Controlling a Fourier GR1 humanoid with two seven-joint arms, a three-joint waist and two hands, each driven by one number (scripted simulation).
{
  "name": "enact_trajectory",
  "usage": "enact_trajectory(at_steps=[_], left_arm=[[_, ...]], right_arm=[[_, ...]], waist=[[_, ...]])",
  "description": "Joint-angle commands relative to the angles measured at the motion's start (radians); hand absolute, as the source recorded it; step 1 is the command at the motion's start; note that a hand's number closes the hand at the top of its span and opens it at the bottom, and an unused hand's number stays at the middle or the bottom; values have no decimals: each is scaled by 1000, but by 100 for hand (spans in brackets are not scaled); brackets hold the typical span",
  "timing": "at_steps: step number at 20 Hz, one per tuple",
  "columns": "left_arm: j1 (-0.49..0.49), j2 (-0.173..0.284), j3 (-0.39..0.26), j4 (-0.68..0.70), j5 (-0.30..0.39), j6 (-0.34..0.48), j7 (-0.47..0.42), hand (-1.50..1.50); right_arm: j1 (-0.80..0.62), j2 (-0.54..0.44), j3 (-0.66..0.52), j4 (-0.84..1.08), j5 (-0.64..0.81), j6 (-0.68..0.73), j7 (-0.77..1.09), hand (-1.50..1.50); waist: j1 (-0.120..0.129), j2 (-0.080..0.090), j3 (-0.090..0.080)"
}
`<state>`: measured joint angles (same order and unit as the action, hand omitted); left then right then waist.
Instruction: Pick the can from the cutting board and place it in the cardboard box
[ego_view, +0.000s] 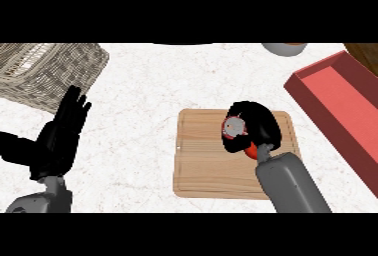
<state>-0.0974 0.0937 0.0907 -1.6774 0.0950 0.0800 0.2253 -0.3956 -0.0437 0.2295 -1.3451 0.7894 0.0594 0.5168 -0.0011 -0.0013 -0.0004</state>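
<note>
Fingers (255, 117) of right hand (258, 131) curl round can (235, 127) | cutting board (210, 165) (seemingly beneath) | white counter (148, 150) | left hand (63, 132) spread.

The right forearm is coming in from the lower edge at the view's right, grey and angled up and slightly to the left, ending in the black right hand (255, 127). That hand is curling over, its fingers and thumb wrapping round the can (236, 128), whose grey top and a patch of red side are showing through the grip. The left forearm is entering at the lower left corner, only a short grey stretch of it showing. The left hand (59, 137) is standing open at the view's left, fingers straight and pointing up and a little to the right, thumb held out to the left, holding nothing.
</note>
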Motion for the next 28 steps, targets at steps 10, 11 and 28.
enact_trajectory(at_steps=[10, 11, 28], left_arm=[[34, 21, 25, -19, 17, -14, 6, 0], [14, -13, 5, 5, 2, 10, -6, 0], [-2, 1, 6, 8, 2, -3, 6, 0]], right_arm=[[269, -187, 559, -583, 294, 166, -104, 150], [293, -162, 612, -580, 354, 112, -86, 150], [190, -48, 221, -1085, 345, 314, 214, 150]], waist=[[-19, -10, 0], [-15, -6, 0], [-2, 1, 0]])
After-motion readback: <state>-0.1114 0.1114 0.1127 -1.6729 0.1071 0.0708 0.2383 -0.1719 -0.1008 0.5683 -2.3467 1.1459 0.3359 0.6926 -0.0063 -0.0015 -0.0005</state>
